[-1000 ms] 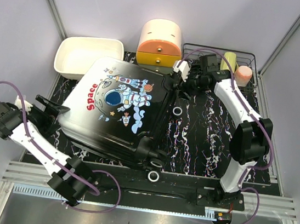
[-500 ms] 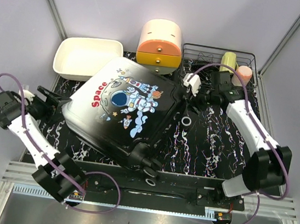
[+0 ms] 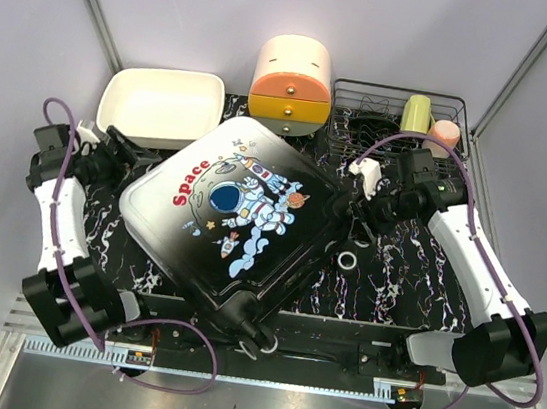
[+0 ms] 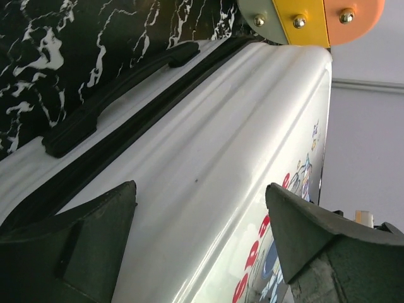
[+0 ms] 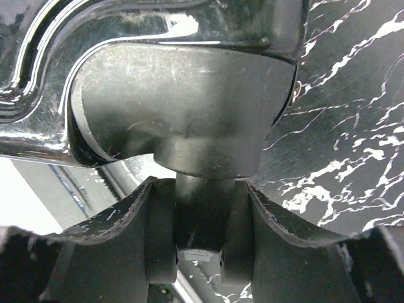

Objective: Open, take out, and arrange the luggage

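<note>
My right gripper is clamped on the stem of a black caster at the right corner of the large hard-shell suitcase, white fading to black with a cartoon astronaut and red "Space" lettering. It lies shut and flat, set cornerwise mid-frame on the black marbled mat, and I judge this grip is for steering it. My left gripper stands spread wide, holding nothing, against the white side wall near the black carry handle, probably as a brace, and both arms rise along the frame's sides and bend inward.

White tray, cream-and-orange box, wire rack (green cup inside)
</note>
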Robot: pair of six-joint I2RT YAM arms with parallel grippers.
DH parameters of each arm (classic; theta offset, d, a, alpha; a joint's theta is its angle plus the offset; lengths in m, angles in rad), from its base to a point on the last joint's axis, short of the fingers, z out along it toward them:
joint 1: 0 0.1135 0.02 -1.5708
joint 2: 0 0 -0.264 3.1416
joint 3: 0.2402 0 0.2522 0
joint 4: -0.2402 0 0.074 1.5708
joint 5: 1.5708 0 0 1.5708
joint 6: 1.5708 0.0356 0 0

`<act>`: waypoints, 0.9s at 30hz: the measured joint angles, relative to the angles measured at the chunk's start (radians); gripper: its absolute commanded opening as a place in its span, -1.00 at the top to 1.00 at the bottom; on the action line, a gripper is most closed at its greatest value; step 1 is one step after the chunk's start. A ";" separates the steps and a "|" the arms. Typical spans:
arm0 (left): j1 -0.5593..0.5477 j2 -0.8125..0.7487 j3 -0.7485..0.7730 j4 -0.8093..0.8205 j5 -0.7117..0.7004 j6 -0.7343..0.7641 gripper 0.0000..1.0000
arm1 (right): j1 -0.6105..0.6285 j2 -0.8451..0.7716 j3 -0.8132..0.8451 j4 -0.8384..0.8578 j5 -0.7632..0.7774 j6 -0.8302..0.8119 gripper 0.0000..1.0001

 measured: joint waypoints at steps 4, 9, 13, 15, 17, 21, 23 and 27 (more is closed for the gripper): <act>-0.101 0.059 0.034 0.053 -0.031 -0.004 -0.76 | 0.001 -0.013 -0.005 -0.033 -0.014 0.056 1.00; -0.163 0.088 0.065 0.085 -0.031 0.013 -0.94 | 0.002 -0.021 -0.019 -0.030 -0.014 0.095 1.00; -0.022 0.047 0.102 -0.016 0.023 0.044 -0.98 | 0.006 -0.047 -0.040 -0.007 0.005 0.135 1.00; 0.140 -0.014 0.101 -0.098 0.036 0.082 -0.98 | 0.010 -0.067 -0.057 0.012 0.018 0.157 1.00; 0.312 -0.079 0.112 -0.221 0.027 0.161 -0.98 | 0.014 -0.084 -0.071 0.029 0.029 0.180 1.00; 0.409 -0.130 0.117 -0.436 -0.037 0.288 -0.95 | 0.015 -0.090 -0.077 0.042 0.040 0.220 1.00; 0.408 -0.129 0.092 -0.494 -0.047 0.324 -0.96 | 0.015 -0.090 -0.077 0.047 0.047 0.232 1.00; 0.308 -0.124 -0.023 -0.547 0.018 0.317 -0.98 | 0.016 -0.085 -0.077 0.049 0.055 0.240 1.00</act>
